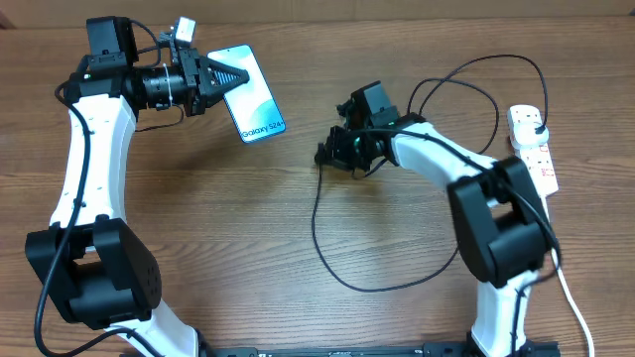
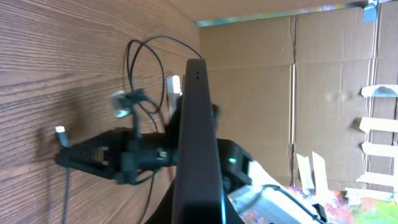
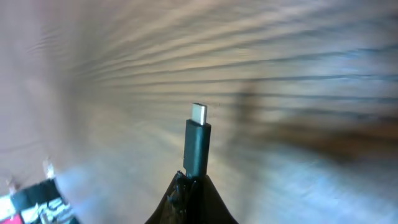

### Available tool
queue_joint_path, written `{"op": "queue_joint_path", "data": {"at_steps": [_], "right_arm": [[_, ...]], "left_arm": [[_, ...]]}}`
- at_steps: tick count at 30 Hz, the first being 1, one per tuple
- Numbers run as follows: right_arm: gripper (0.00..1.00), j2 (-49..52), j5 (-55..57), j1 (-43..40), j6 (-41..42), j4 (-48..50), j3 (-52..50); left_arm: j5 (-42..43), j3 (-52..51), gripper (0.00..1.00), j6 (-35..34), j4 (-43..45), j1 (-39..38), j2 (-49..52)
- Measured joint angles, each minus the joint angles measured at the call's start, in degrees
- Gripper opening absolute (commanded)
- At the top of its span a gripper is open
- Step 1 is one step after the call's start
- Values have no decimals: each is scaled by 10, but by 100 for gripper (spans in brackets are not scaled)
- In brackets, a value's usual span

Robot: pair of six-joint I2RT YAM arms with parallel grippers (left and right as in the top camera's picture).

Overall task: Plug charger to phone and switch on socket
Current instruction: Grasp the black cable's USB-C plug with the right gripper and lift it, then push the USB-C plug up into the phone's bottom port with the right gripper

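My left gripper (image 1: 220, 76) is shut on the phone (image 1: 254, 97) and holds it above the table at the back left, blue screen up, "Galaxy" end toward the centre. In the left wrist view the phone (image 2: 198, 137) is edge-on between my fingers (image 2: 200, 214). My right gripper (image 1: 328, 154) is shut on the charger's connector tip (image 3: 198, 142), which sticks out from the fingers (image 3: 191, 186); it hovers to the right of the phone, apart from it. The black cable (image 1: 317, 233) loops over the table to a black plug (image 1: 537, 125) sitting in the white socket strip (image 1: 536, 157).
The power strip lies along the table's right edge with its thick white cord (image 1: 571, 297) running toward the front. Cable loops (image 1: 466, 84) lie behind the right arm. Cardboard walls (image 2: 323, 93) stand round the table.
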Motion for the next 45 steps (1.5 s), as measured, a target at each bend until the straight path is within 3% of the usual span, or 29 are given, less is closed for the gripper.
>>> {"op": "queue_joint_path", "data": {"at_steps": [11, 25, 29, 37, 45], "right_arm": [[4, -180, -82, -46, -75, -82, 0], [4, -390, -83, -70, -143, -235, -9], [4, -453, -83, -70, -136, -215, -62], [4, -547, -81, -37, -63, -76, -229], [4, -539, -63, 50, -8, 20, -256]], "left_arm": [[50, 0, 5, 43, 0, -23, 0], [102, 0, 4, 99, 0, -82, 0], [114, 0, 4, 110, 1, -90, 0], [118, 0, 4, 116, 1, -92, 0], [120, 0, 4, 93, 0, -92, 0]]}}
